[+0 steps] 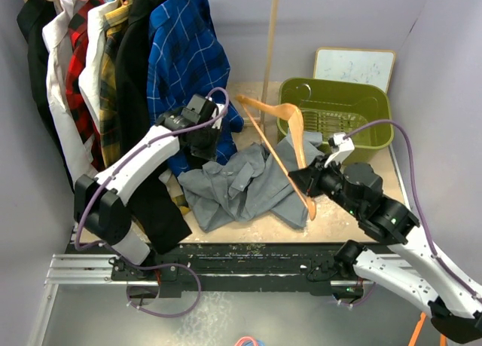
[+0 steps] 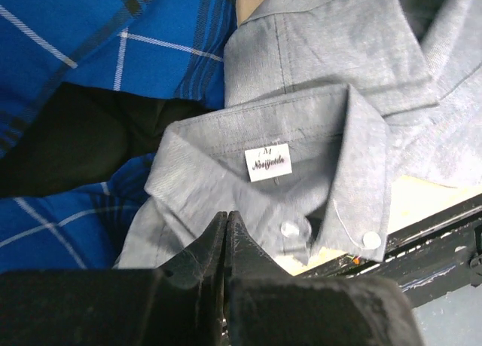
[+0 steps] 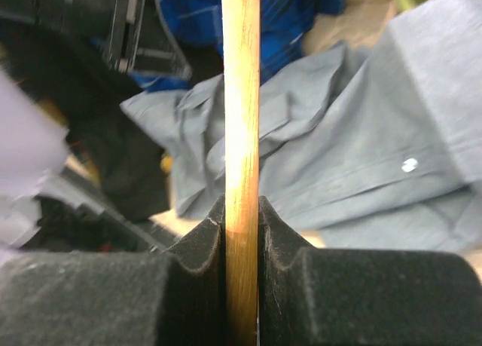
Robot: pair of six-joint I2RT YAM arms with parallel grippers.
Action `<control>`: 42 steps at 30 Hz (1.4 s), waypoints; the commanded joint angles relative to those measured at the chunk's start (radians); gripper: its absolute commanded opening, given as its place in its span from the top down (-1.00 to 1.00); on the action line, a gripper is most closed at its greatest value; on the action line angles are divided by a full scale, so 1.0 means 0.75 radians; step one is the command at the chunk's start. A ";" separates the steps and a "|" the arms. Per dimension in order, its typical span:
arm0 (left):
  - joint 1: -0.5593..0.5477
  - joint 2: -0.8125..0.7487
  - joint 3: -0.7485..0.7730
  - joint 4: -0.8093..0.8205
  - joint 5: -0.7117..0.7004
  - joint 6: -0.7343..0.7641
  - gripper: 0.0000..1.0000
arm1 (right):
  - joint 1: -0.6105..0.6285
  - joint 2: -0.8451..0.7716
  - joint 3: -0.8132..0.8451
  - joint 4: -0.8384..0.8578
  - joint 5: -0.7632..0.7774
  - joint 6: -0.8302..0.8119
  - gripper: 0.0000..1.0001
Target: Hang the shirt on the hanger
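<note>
Our right pincer grasped the wooden hanger. Our left pincer was clenched in the air above the collar of the grey shirt, crumpled mid-worktop. A green tub sat at the far right corner.

My left arm rises from the tabletop's near edge and leans toward the far middle, wrist bent downward. My left gripper has its fingers pressed flat together, tips in the air above the collar of the shirt. My right arm reaches in low from the near right corner toward the middle, and my right gripper clamps both pads on the bar of the hanger.
</note>
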 commanded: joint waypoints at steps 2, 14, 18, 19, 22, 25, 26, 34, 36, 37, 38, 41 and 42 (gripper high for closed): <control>-0.001 -0.178 -0.016 -0.003 0.009 0.091 1.00 | 0.000 -0.119 -0.072 -0.044 -0.395 0.215 1.00; -0.001 -0.169 -0.074 0.086 0.144 0.029 -0.99 | 0.000 -0.400 0.120 -0.562 0.100 0.465 1.00; -0.001 -0.005 0.075 0.034 0.110 -0.047 -0.99 | -0.002 -0.387 0.133 -0.588 0.276 0.502 1.00; -0.001 0.043 0.110 0.006 0.114 -0.057 -0.99 | -0.001 -0.376 0.127 -0.566 0.287 0.494 1.00; -0.001 0.154 0.177 -0.039 0.149 -0.077 -0.90 | -0.002 -0.324 0.102 -0.487 0.283 0.456 1.00; -0.001 0.226 0.194 -0.051 0.160 -0.082 -0.81 | -0.003 -0.291 0.077 -0.395 0.259 0.420 1.00; -0.001 0.239 0.195 -0.054 0.154 -0.078 -0.77 | -0.003 -0.287 0.070 -0.376 0.252 0.411 1.00; -0.001 0.169 0.081 -0.058 0.137 -0.017 0.04 | -0.003 -0.295 -0.034 -0.306 0.110 0.380 1.00; -0.001 0.143 0.078 -0.080 0.145 0.003 0.38 | -0.002 -0.312 -0.083 -0.243 -0.006 0.343 1.00; -0.001 0.129 0.084 -0.093 0.147 0.014 0.57 | -0.002 -0.323 -0.108 -0.219 -0.059 0.331 1.00; -0.001 0.117 0.089 -0.108 0.147 0.026 0.75 | -0.002 -0.338 -0.129 -0.204 -0.105 0.327 1.00; 0.000 0.069 0.089 -0.111 0.156 0.051 1.00 | -0.001 -0.365 -0.163 -0.225 -0.176 0.337 1.00; 0.001 0.055 0.082 -0.106 0.162 0.052 1.00 | -0.003 -0.374 -0.167 -0.254 -0.179 0.342 1.00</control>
